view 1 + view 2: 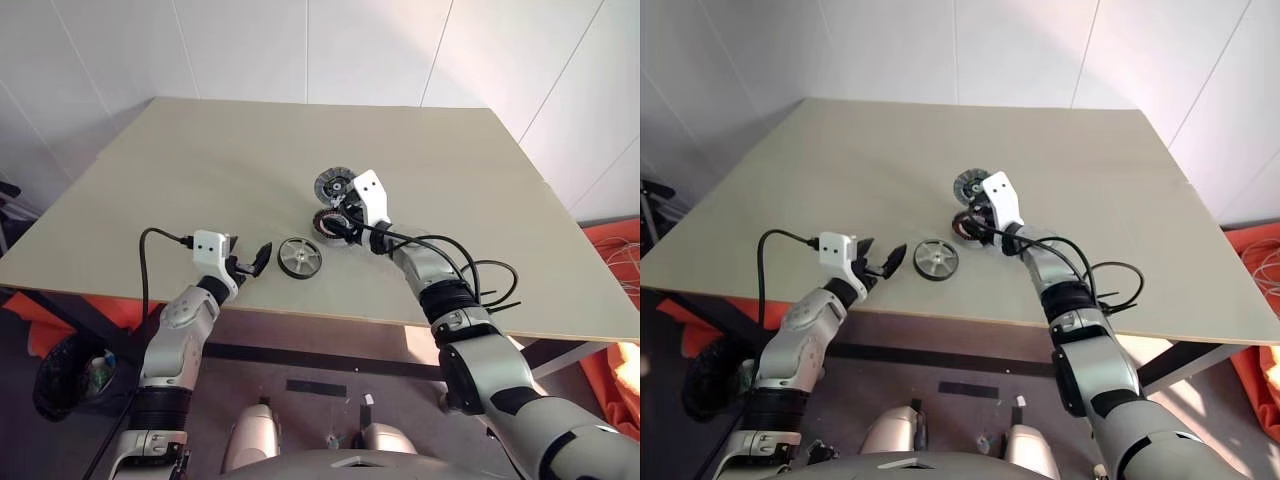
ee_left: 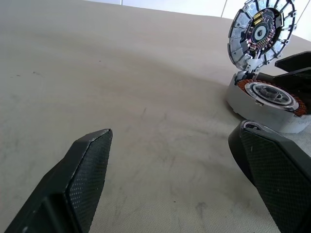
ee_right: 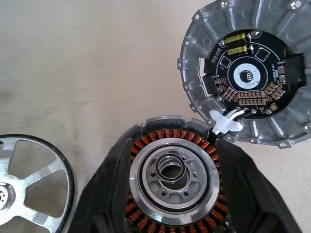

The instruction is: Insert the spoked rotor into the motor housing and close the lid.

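Observation:
The spoked rotor (image 1: 299, 257), black-rimmed with silvery spokes, lies flat on the table near the front edge. Just behind it to the right sits the motor housing (image 3: 170, 179), with its coppery windings and silvery centre showing. The grey lid (image 3: 248, 73) stands open at the housing's far edge, circuit side showing. My right gripper (image 1: 340, 224) has a black finger (image 3: 104, 194) over each side of the housing's top, still closing. My left gripper (image 1: 250, 262) hangs open and empty just left of the rotor.
The beige table (image 1: 200, 170) is bare to the left and behind the parts. Its front edge runs close under both arms. Black cables (image 1: 480, 275) loop off my right forearm. Orange material (image 1: 620, 250) lies on the floor at the right.

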Robot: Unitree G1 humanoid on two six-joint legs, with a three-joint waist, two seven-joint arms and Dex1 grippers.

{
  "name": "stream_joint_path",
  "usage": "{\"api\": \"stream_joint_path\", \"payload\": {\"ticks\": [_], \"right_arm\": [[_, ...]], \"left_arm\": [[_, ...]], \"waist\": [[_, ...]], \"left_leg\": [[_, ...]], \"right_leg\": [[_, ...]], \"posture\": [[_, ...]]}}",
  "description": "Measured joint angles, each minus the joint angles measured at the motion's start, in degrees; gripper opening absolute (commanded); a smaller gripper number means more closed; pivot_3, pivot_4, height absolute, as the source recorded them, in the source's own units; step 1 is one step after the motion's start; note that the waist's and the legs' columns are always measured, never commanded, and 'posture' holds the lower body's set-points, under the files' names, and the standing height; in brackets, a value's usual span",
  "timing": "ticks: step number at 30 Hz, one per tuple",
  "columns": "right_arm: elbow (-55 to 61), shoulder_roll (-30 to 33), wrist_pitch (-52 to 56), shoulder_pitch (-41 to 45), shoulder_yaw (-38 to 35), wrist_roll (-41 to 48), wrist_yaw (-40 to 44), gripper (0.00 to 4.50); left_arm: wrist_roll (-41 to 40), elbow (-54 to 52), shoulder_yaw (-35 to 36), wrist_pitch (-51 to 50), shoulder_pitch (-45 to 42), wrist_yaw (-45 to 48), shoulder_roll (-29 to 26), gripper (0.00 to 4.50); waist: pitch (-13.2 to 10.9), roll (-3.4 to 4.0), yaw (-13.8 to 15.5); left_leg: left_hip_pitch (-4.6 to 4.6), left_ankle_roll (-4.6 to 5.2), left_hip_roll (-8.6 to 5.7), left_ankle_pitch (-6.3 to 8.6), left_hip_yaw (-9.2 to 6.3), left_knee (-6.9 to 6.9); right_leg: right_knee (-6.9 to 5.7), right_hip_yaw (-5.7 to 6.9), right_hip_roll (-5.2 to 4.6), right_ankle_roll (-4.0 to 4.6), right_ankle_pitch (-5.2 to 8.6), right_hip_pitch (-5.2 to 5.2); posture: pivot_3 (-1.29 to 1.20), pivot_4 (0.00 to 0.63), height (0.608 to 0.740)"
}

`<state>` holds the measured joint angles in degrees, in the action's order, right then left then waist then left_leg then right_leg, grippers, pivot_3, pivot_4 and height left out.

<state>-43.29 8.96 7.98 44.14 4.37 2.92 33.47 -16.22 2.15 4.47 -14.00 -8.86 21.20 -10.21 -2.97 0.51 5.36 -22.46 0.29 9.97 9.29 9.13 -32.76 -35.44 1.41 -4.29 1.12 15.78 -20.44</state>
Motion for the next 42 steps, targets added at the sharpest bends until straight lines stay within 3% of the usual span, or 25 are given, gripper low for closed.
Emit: {"api": "stream_joint_path", "payload": {"ticks": [6, 26, 42], "right_arm": [[0.5, -0.3, 0.0, 0.0, 0.0, 0.0, 0.0, 0.01], [-4.4, -2.5, -0.5, 2.0, 0.3, -1.8, -2.1, 0.01], [-3.2, 1.3, -0.4, -0.1, 0.1, -1.7, -2.2, 0.01]], "left_arm": [[0.1, 0.0, 0.0, 0.0, 0.0, -0.2, 0.0, 4.5], [0.8, 0.0, -0.1, 0.0, 0.0, -0.3, 0.1, 4.5], [1.0, 0.0, -0.1, 0.0, 0.0, -0.3, 0.2, 4.5]], "waist": [[0.0, 0.0, 0.0], [0.0, 0.0, 0.0], [0.0, 0.0, 0.0]], "left_leg": [[-0.01, 0.0, 0.0, 0.0, 0.0, 0.0], [-0.46, -0.01, 0.01, -0.01, 0.0, -0.08], [-0.51, 0.0, 0.03, -0.01, -0.01, -0.25]], "right_leg": [[0.0, 0.0, 0.0, 0.0, 0.0, 0.0], [-0.11, 0.01, 0.0, 0.0, 0.0, -0.42], [-0.24, 0.01, 0.0, 0.0, -0.01, -0.43]], "posture": [[0.0, 0.0, 0.74], [0.0, 0.0, 0.74], [0.0, 0.0, 0.74]]}}
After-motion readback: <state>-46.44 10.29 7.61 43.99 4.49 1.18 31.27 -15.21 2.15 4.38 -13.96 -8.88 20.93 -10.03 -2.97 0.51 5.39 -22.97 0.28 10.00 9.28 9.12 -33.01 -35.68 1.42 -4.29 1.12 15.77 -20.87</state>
